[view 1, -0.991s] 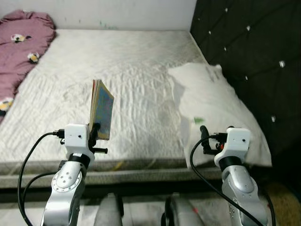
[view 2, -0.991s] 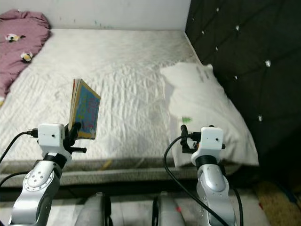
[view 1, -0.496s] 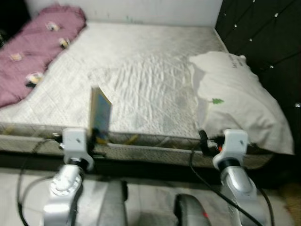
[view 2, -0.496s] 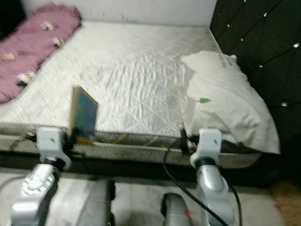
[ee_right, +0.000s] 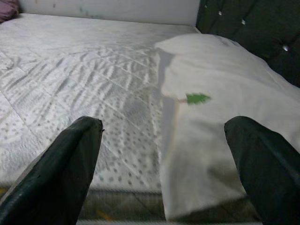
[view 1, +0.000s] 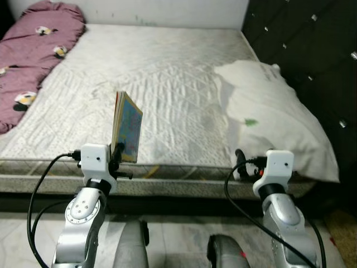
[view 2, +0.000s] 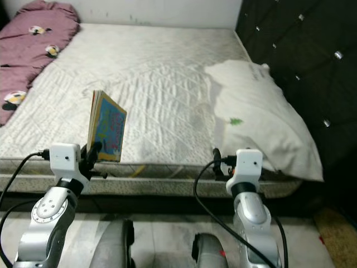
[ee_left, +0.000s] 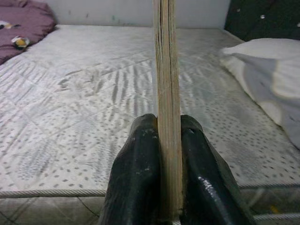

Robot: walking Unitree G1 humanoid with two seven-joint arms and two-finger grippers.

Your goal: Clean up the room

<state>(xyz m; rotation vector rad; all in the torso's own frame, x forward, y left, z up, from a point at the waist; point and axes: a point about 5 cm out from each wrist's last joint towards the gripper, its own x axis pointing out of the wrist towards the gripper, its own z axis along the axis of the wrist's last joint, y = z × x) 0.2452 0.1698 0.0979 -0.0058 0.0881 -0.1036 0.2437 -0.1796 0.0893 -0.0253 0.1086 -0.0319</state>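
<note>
My left gripper (view 1: 118, 152) is shut on a thin colourful book (view 1: 126, 127), held upright in front of the bed's near edge. In the left wrist view both fingers (ee_left: 140, 173) press the book's edge (ee_left: 165, 93). My right gripper (view 1: 240, 162) stands open by the bed's near right corner, and its fingers (ee_right: 56, 173) are spread wide with nothing between them. A white mattress (view 1: 167, 84) stretches ahead, with a white pillow (view 1: 273, 117) on its right side.
A purple blanket (view 1: 33, 56) with small prints is bunched on the bed's far left. A black tufted headboard (view 1: 312, 50) runs along the right. The bed's front edge (view 1: 178, 181) lies just ahead of my arms, and pale floor shows below.
The camera has shifted and steadied; the bed's front edge now sits close before the arms. The book stays gripped in the left gripper, the right stays open.
</note>
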